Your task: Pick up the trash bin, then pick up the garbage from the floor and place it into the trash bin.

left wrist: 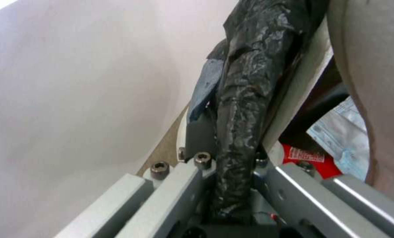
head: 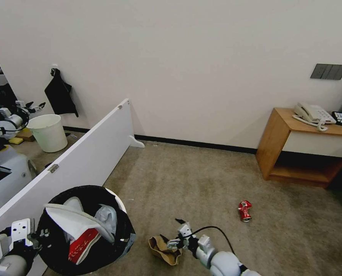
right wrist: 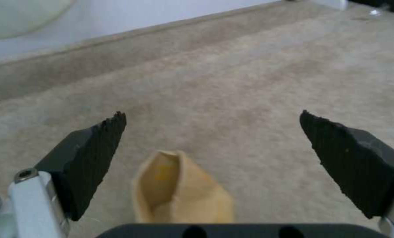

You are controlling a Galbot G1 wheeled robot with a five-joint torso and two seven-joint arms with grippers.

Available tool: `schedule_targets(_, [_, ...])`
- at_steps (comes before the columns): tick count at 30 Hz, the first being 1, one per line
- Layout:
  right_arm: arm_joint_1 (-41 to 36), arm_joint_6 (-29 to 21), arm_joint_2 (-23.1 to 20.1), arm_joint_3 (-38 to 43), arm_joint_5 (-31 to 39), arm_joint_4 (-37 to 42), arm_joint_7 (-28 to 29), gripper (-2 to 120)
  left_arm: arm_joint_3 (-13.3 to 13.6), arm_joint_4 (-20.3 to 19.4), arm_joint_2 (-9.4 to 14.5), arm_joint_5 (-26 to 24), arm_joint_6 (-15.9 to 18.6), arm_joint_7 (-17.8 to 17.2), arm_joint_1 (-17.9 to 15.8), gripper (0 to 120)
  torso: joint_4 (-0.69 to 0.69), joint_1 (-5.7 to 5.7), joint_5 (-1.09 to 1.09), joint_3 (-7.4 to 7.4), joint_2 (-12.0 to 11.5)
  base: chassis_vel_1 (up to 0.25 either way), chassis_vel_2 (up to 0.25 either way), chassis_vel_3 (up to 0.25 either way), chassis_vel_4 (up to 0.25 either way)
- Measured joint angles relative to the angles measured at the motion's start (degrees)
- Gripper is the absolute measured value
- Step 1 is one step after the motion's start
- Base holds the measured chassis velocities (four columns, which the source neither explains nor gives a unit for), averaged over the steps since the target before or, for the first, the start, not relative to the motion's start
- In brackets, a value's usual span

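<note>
The trash bin (head: pixel 121 209), white with a black bag over its rim, hangs at my lower left. My left gripper (head: pixel 40 234) is shut on its near rim, and the left wrist view shows the fingers (left wrist: pixel 179 185) clamping the black bag (left wrist: pixel 249 82). Inside lie a white slipper (head: pixel 73 218), a red-white carton (head: pixel 82 243) and tissue (head: pixel 107 216). My right gripper (head: pixel 174 232) is low over the carpet, open. The brown torn cardboard (head: pixel 162 249) lies on the carpet below its fingers (right wrist: pixel 95 158), untouched. A crushed red can (head: pixel 245 211) lies on the carpet further right.
A white panel (head: pixel 86 157) leans along the left, just beside the bin. Beyond it stand a cream unlined bucket (head: pixel 48 132) and another robot (head: pixel 4 161). A wooden side table (head: pixel 278 145) with a telephone stands against the wall at right. Open carpet lies ahead.
</note>
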Motion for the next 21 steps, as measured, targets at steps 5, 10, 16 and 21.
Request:
schedule_targets(5, [1.35,-0.73,2.81,-1.58,1.13,-1.74,0.22,100,-0.19,-0.67,0.28,-0.31,0.00,0.01,0.31,0,0.00,0.00,0.01,0.00,0.00,0.000,0.000,0.000,0.000])
schedule_targets(10, [2.48,-1.30,4.24,-2.73,1.50,-3.28,0.42,100,0.20,-0.68,0.41,-0.28,0.00,0.02,0.25,0,0.00,0.00,0.00,0.00,0.00,0.000,0.000,0.000,0.000])
schedule_targets(16, [3.92,-2.76,5.81,-4.37,2.00,-5.71,1.14,100,0.19,-0.67,0.62,-0.31,0.00,0.01,0.12,0,0.00,0.00,0.00,0.00,0.00,0.000,0.000,0.000,0.000])
schedule_targets(21, [4.78,-5.32,6.79,-6.10,2.46,-9.34,2.52,100,0.03,-0.51,0.94,-0.58,-0.01,0.01,-0.49,0,-0.01,-0.01,0.00,0.00,0.00,0.000,0.000,0.000,0.000])
